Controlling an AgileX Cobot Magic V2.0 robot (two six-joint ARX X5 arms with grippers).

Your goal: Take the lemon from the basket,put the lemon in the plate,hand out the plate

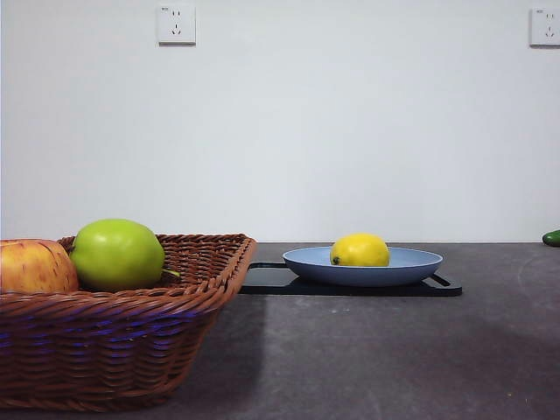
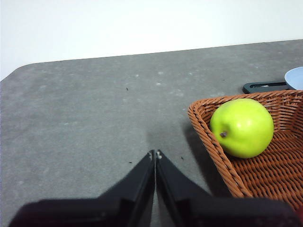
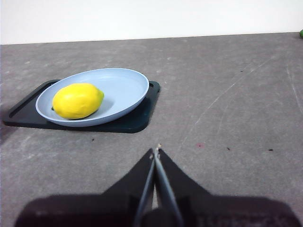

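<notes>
The yellow lemon (image 1: 360,250) lies in the light-blue plate (image 1: 411,267), which rests on a flat black tray (image 1: 442,287). In the right wrist view the lemon (image 3: 77,100) sits in the plate (image 3: 123,90), with my right gripper (image 3: 155,151) shut and empty over bare table, apart from the tray. The wicker basket (image 1: 114,332) stands at the front left. My left gripper (image 2: 155,153) is shut and empty above the table beside the basket (image 2: 222,163). Neither gripper shows in the front view.
A green apple (image 1: 117,255) and a red-yellow apple (image 1: 35,267) lie in the basket; the green apple also shows in the left wrist view (image 2: 242,127). A small green thing (image 1: 551,237) sits at the far right edge. The black tray (image 3: 137,118) lies under the plate.
</notes>
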